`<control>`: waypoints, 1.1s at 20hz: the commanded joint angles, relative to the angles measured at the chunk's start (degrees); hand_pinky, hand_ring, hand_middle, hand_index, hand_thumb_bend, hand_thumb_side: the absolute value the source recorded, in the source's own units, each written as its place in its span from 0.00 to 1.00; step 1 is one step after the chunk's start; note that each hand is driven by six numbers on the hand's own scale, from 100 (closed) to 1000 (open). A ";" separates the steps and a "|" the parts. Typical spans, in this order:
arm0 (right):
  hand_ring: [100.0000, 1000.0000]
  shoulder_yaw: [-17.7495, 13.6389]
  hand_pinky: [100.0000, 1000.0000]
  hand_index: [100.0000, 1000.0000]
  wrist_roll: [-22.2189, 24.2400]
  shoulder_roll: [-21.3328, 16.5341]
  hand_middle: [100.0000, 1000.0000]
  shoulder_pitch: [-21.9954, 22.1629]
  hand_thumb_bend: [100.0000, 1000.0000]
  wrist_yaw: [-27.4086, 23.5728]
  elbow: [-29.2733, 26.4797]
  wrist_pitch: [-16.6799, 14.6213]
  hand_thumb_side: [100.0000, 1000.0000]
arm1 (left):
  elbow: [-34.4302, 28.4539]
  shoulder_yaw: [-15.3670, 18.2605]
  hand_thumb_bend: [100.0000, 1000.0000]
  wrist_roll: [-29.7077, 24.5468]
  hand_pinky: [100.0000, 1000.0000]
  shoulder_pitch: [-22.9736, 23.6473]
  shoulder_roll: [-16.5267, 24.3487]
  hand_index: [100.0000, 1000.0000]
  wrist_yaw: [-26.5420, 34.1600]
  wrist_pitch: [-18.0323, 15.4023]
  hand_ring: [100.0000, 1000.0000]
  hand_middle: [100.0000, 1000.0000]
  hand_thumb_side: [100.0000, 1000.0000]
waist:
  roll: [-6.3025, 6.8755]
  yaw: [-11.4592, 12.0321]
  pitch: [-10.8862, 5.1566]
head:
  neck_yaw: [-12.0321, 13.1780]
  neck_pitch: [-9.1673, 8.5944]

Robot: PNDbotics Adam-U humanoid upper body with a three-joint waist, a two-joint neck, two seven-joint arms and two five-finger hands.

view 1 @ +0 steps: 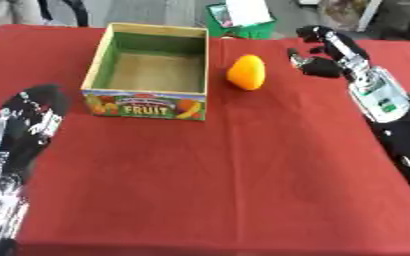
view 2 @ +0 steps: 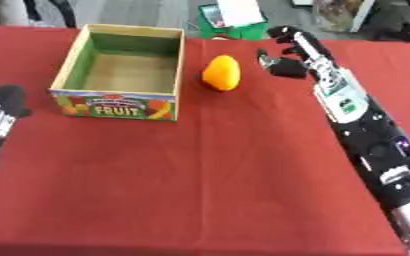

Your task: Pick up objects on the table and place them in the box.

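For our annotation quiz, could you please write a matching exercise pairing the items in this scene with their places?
Things:
1. open cardboard fruit box
2. orange oval fruit
3. black right hand
4. black left hand

Places:
A. raised near the table's left edge
B. right of the fruit, apart from it
C. far left part of the red tablecloth
D. just right of the box

Pairs: 1-C, 2-D, 3-B, 4-A

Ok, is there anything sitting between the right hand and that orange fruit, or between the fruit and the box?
Nothing visible. Only bare red tablecloth lies between the right hand and the orange fruit. The fruit stands just right of the box, close to its right wall, with nothing between them; the box is open-topped and looks empty.
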 commanded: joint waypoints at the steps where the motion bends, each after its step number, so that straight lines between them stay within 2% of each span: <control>1: 0.91 -0.40 0.83 0.86 0.48 1.31 0.83 -2.44 0.10 3.84 2.00 -1.03 0.24 | -0.92 -0.17 0.48 -0.33 0.70 -0.92 0.94 0.61 0.27 -0.10 0.81 0.69 0.33 | 0.24 0.25 -0.75 | -0.38 -0.53; 8: 0.92 -0.82 0.86 0.87 -0.06 5.32 0.84 -4.58 0.13 9.17 5.90 -1.93 0.25 | -1.01 -0.42 0.47 -0.58 0.70 -1.25 0.79 0.61 0.33 -0.01 0.81 0.69 0.34 | 0.25 1.22 -0.65 | -1.10 -0.71; 16: 0.95 -0.99 0.91 0.87 -1.09 6.82 0.87 -5.47 0.17 15.45 8.14 -2.23 0.28 | -1.05 -0.49 0.48 -0.71 0.70 -1.32 0.77 0.61 0.32 0.05 0.81 0.69 0.33 | 0.27 1.77 -0.66 | -1.41 -0.76; 17: 0.94 -0.91 0.90 0.88 -1.09 6.94 0.87 -5.49 0.18 16.67 8.39 -2.09 0.26 | -1.06 -0.50 0.48 -0.71 0.70 -1.32 0.76 0.61 0.33 0.06 0.81 0.69 0.33 | 0.26 1.78 -0.65 | -1.47 -0.79; 22: 0.85 -1.23 0.76 0.86 -1.83 7.62 0.81 -5.35 0.16 22.28 9.81 0.44 0.00 | -1.07 -0.56 0.48 -0.76 0.70 -1.38 0.76 0.61 0.33 0.09 0.81 0.69 0.33 | 0.34 1.82 -0.50 | -1.67 -0.94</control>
